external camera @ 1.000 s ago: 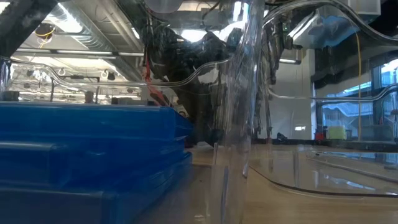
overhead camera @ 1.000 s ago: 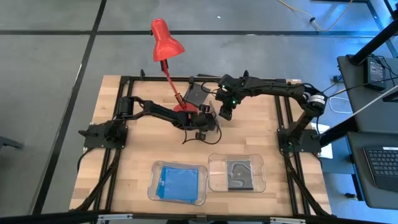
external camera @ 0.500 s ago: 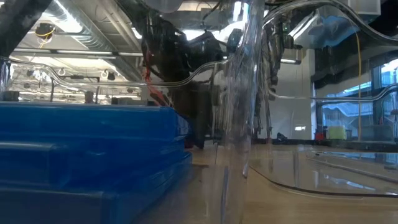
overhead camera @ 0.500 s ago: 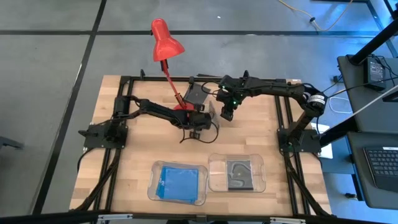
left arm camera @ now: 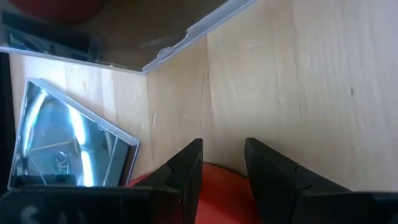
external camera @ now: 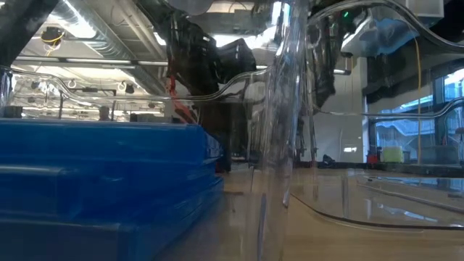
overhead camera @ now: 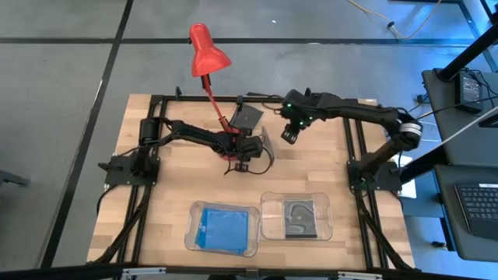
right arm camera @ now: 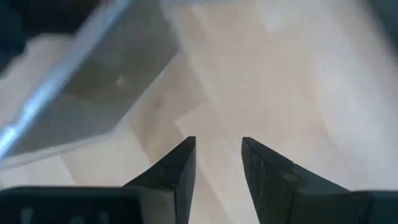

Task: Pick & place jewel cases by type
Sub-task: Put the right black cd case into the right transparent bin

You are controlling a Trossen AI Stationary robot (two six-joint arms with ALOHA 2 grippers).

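Two clear rounded plastic trays (overhead camera: 323, 222) sit at six o'clock: blue jewel cases (overhead camera: 223, 227) left, dark case (overhead camera: 299, 216) right. Left gripper (overhead camera: 243, 155) hides the red lamp base (left arm camera: 217, 193), fingers parted, empty. Right gripper (overhead camera: 289, 134), slightly open, hovers over bare wood; grey case (overhead camera: 247, 117) at twelve.

The right gripper (overhead camera: 289, 137) has drawn back from the left gripper (overhead camera: 243, 162) toward the right side of the bench (overhead camera: 156, 194), while the left arm has pulled in closer to the red lamp base (overhead camera: 227, 137).
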